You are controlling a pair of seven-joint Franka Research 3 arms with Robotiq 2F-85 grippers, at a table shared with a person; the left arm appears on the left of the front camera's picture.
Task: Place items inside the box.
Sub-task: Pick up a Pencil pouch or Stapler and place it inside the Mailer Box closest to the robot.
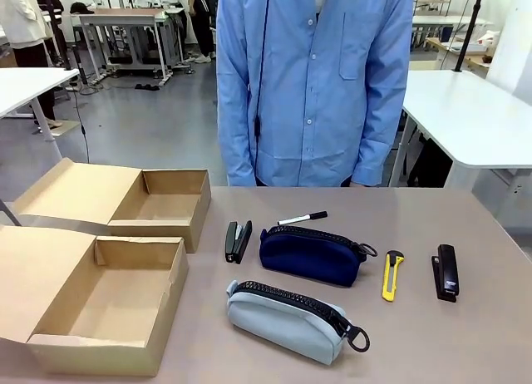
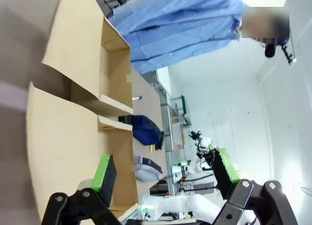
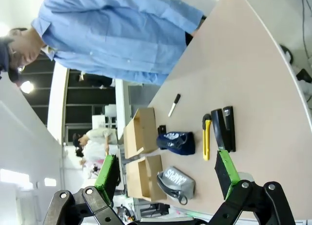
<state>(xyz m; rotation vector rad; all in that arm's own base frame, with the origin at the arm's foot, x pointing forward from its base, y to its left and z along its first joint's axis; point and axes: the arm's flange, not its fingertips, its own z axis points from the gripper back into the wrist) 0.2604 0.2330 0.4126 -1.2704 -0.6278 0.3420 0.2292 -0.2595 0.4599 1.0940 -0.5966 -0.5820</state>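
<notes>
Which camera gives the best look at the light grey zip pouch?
The front view: the light grey zip pouch lies whole and close. The right wrist view shows it smaller, with its CAMPUS lettering; the left wrist view shows it small and foreshortened beside the box.

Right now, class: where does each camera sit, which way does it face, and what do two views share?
Front: fixed on the robot's side, faces across the table to the person in a blue shirt, torso showing.
Left wrist: on the left arm, looks along the open left gripper over two cardboard boxes.
Right wrist: on the right arm, looks along the open right gripper at a black stapler and yellow knife.
Shared: all three show the navy pouch.
</notes>
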